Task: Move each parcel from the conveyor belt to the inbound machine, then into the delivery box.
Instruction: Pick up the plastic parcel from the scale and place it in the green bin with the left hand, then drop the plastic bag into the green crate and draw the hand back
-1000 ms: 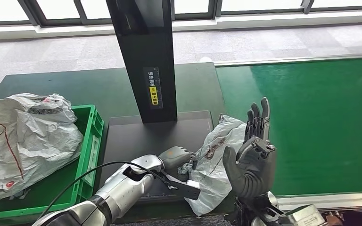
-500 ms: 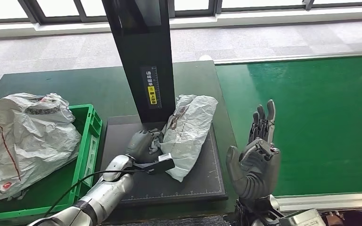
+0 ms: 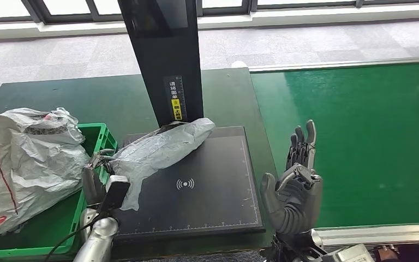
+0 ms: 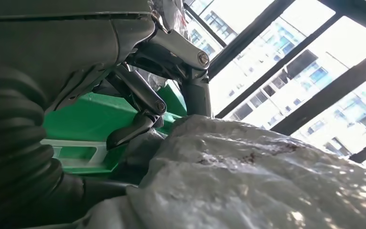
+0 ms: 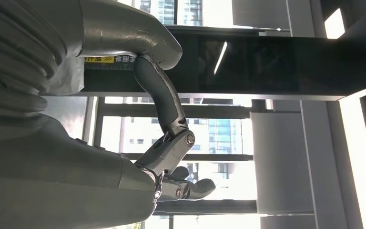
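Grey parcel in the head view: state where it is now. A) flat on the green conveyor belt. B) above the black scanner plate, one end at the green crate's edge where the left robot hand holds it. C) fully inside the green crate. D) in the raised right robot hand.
B: the grey parcel stretches above the black scanner plate toward the green crate, where the left robot hand grips its end.

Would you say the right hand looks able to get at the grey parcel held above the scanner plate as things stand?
Probably yes. The right hand is raised, open and holding nothing beside the scanner plate, whose near half is bare. The grey parcel is held up above the plate's far-left part, gripped by the left hand.
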Robot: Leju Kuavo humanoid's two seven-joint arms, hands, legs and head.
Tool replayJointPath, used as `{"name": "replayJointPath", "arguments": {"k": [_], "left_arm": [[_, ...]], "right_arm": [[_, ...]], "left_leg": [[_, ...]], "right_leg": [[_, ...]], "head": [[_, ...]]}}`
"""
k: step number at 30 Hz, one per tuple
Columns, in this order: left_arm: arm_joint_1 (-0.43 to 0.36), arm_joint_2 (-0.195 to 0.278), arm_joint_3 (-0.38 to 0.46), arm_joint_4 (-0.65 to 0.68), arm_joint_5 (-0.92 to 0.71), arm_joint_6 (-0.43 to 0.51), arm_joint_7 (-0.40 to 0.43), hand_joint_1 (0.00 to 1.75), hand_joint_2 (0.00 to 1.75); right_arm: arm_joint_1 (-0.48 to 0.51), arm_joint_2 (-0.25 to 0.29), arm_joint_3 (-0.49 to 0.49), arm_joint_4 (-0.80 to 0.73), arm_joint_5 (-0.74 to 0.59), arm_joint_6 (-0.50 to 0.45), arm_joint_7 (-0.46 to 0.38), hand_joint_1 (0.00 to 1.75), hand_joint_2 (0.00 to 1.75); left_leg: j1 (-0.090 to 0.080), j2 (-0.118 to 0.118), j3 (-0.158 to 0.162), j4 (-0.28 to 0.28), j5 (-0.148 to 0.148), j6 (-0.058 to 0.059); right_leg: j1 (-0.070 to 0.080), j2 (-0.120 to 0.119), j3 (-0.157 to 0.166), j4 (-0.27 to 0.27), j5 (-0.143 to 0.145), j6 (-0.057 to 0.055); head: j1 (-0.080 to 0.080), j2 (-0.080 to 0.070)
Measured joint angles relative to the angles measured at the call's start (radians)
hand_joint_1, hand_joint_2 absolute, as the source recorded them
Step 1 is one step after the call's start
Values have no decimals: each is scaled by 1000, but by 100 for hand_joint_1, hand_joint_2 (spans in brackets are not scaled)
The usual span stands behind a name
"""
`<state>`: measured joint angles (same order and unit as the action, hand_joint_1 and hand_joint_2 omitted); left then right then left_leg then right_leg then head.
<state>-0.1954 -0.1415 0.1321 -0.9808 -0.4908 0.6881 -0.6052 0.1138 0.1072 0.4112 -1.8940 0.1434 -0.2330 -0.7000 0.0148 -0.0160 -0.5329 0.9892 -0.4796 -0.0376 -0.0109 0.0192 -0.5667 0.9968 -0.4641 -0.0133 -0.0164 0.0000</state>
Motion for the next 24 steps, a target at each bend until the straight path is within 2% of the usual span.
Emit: {"name": "replayJointPath", "arguments": {"k": [5,10,17,24], "left_arm": [[36,-10,37,-73,75,-44,-51,175,175],[130,-38,29,-286,187,-96,-74,175,175],[214,-38,-64,-560,260,-46,-74,175,175],[252,-5,-164,-781,297,-13,-74,175,175]], "right_arm": [[4,0,0,0,1,0,0,0,175],[9,0,0,0,4,9,0,0,175],[-7,0,0,8,-15,34,0,0,175],[-28,1,0,26,-24,47,0,0,175]], "left_leg": [[0,0,0,0,0,0],[0,1,-2,0,0,0],[0,-2,-8,1,-1,1],[0,-3,-5,2,0,2]], "right_leg": [[0,0,-1,0,0,0],[0,1,-3,0,0,0],[0,-2,-3,0,-1,1],[0,-3,-3,0,0,2]], "head": [[0,0],[0,0],[0,0],[0,0]]}}
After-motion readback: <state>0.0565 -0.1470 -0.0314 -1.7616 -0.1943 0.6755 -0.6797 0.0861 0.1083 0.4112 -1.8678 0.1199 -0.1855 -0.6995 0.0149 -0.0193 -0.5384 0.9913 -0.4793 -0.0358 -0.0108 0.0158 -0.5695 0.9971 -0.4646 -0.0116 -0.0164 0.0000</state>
